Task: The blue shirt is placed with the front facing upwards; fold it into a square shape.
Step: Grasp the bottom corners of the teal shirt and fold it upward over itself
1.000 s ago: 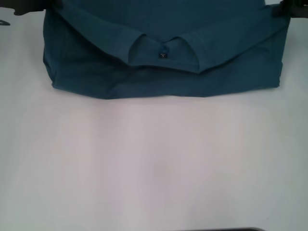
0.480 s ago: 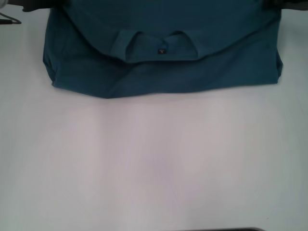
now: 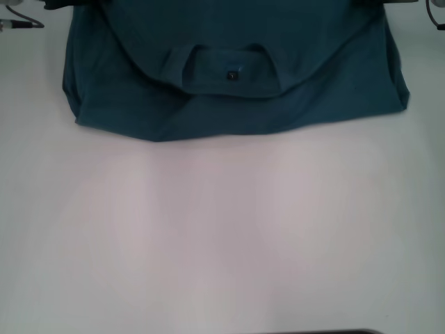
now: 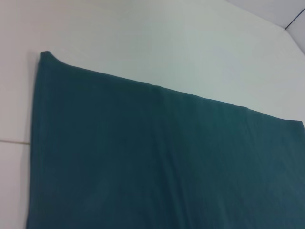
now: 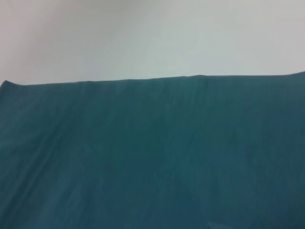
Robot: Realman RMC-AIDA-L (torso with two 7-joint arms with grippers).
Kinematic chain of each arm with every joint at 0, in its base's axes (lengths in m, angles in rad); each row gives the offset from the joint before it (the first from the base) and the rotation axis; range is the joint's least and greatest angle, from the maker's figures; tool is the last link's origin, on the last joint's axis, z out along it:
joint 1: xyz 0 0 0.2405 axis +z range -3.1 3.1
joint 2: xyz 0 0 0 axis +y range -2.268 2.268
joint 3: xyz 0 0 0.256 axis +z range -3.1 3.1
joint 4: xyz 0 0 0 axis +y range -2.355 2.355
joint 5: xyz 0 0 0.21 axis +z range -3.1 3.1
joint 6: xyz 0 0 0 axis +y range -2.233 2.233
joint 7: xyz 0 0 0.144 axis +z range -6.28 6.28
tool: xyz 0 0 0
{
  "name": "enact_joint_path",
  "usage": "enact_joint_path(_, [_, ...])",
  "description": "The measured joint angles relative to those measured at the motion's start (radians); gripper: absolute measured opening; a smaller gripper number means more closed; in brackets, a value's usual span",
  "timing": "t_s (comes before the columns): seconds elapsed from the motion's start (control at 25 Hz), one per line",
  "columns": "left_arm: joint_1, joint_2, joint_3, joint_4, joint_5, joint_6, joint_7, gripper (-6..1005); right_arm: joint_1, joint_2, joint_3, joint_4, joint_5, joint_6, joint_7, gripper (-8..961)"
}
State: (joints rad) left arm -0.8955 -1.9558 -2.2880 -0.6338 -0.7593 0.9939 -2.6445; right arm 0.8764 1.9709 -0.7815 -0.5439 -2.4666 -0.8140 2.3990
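Observation:
The blue shirt (image 3: 236, 104) lies folded on the white table (image 3: 222, 236) at the far side of the head view. Its upper layer is turned over, so the ribbed collar (image 3: 233, 69) and the small black neck label (image 3: 233, 75) face up. A dark piece of my left gripper (image 3: 59, 3) shows at the shirt's far left corner, and a dark sliver of my right gripper (image 3: 372, 2) at the far right corner. Both are cut off by the picture's edge. Smooth blue shirt cloth (image 4: 152, 162) fills the lower part of the left wrist view, and the same cloth (image 5: 152, 152) fills the lower part of the right wrist view.
A thin dark cable (image 3: 21, 24) hangs from my left arm at the far left, and a small dark loop (image 3: 434, 14) shows at the far right. Bare white table stretches from the shirt's near fold to the front edge.
Both grippers have drawn toward the far side and nearly left the head view. The shirt's upper layer, with collar and label, has slid away from me with them. The near fold stayed put.

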Motion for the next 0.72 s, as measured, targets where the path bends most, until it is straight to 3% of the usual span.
enact_joint_path(0.72, [0.002, 0.005, -0.001, 0.0, 0.01, -0.041, -0.043, 33, -0.025, -0.014, 0.03, -0.01, 0.003, 0.073, 0.05, 53])
